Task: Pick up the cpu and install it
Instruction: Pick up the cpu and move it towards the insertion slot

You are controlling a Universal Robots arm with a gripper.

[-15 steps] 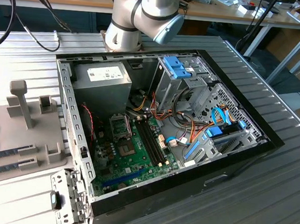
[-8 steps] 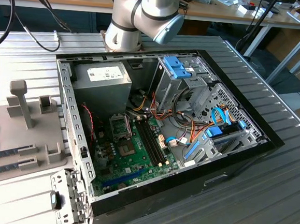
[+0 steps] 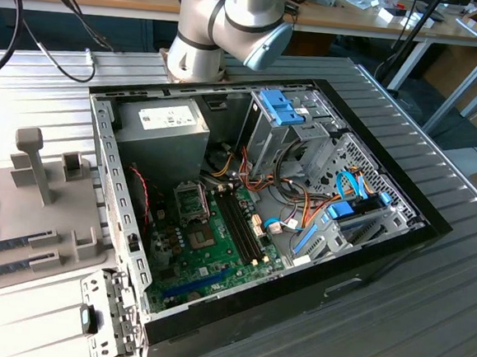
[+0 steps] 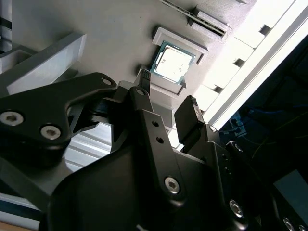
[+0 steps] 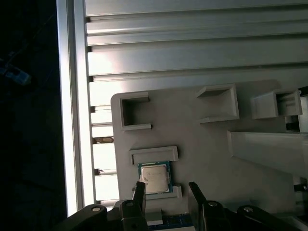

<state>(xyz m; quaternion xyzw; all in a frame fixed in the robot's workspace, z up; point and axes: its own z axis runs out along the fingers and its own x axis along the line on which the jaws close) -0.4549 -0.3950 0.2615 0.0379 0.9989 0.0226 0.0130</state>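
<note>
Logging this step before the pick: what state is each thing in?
cpu: lying flat in the grey holder pocket, not gripped.
gripper: open, empty, close by the cpu.
computer case: open, inside exposed.
socket frame: appears swung open.

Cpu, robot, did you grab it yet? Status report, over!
Gripper open, poised at the cpu, not gripping it. Cpu flat in its pocket on the grey holder plate. Nothing seen between them.
</note>
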